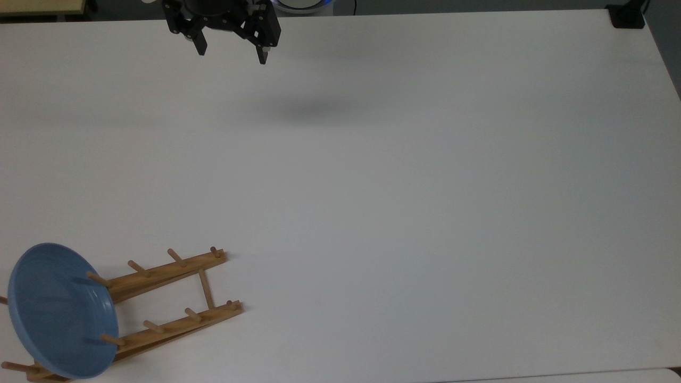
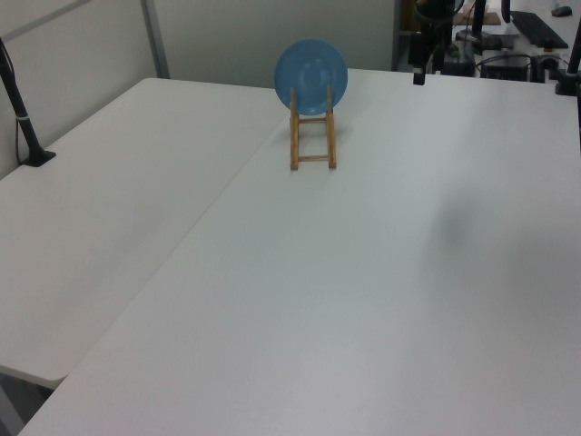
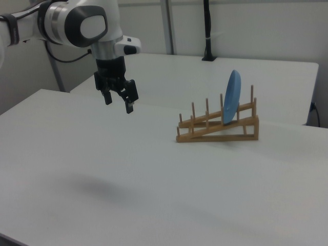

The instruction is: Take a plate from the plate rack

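The blue plate (image 1: pixel 59 310) stands on edge between the pegs at the high end of the wooden plate rack (image 1: pixel 170 298), at the top view's bottom left. In the right view the plate (image 3: pixel 231 96) leans in the rack (image 3: pixel 218 125) at the right. The left view has the plate (image 2: pixel 311 74) facing the camera behind the rack (image 2: pixel 312 136). My gripper (image 1: pixel 232 56) hangs high above the table at the top view's upper left, far from the rack. Its fingers are spread with nothing between them. The gripper (image 3: pixel 119 105) is open in the right view, left of the rack.
The white table (image 1: pixel 404 186) stretches wide around the rack. A second white table (image 2: pixel 100 227) adjoins it in the left view's left. A black post (image 3: pixel 207 31) stands at the far edge in the right view. A black clamp (image 1: pixel 626 16) sits at the top view's top right corner.
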You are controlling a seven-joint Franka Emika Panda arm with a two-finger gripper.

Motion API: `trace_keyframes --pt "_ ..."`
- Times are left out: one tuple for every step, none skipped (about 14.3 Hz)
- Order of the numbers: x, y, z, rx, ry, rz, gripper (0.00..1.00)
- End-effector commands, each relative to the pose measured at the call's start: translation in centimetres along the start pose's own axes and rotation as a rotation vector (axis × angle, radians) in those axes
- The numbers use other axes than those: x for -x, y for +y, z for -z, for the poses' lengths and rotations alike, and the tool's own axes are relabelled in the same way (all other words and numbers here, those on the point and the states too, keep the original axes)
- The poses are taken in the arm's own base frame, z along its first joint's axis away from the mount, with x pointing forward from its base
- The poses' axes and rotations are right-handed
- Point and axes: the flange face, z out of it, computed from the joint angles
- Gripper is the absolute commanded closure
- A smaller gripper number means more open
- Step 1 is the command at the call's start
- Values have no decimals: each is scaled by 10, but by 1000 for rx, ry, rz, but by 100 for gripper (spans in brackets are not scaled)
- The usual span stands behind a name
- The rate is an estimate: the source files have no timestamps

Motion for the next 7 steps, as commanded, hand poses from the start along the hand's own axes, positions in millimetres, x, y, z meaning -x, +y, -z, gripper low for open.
trace_keyframes --pt "-4 -1 1 -24 9 -1 0" --pt "-4 -1 2 -24 16 -3 0" --pt "-7 0 4 -25 43 -3 0" --pt "-11 0 8 -27 77 -3 0" --pt "-15 5 11 -26 114 -11 0" --pt "-22 6 9 -20 147 -12 0" --pt "-25 8 12 -19 179 -16 0"
